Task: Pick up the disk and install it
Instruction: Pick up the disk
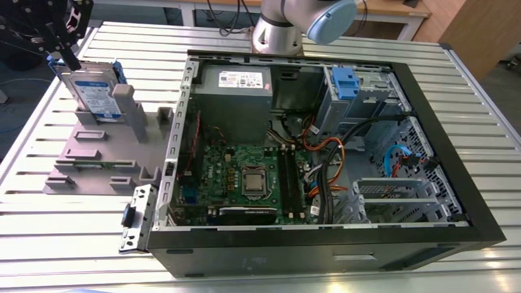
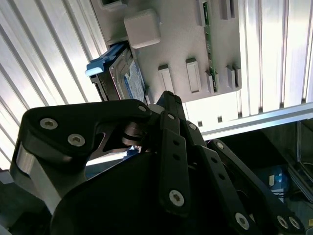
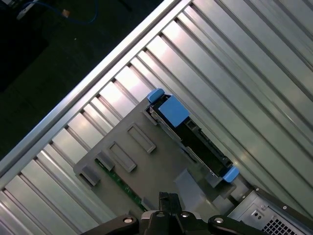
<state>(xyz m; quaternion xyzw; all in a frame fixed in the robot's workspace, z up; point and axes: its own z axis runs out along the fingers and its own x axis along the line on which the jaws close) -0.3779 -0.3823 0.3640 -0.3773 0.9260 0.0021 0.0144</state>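
Slatted aluminium tabletop [image 1: 73, 244] carrying an open computer case [image 1: 326, 250] and, at the exterior view's left, a grey plastic stand [image 1: 89, 162]. The disk [image 1: 91, 91] stands on edge in the stand beside an upright post [image 1: 124, 104], framed by its blue bracket [image 3: 172, 110]. The gripper [image 1: 72, 60] hangs at the disk's upper edge; whether it is spread or closed cannot be told. Judged rigid, dense, smooth-faced and shock-sensitive, the disk is best held across its exposed upper part, on the bracket sides. The print on its white-and-blue label is too small to read.
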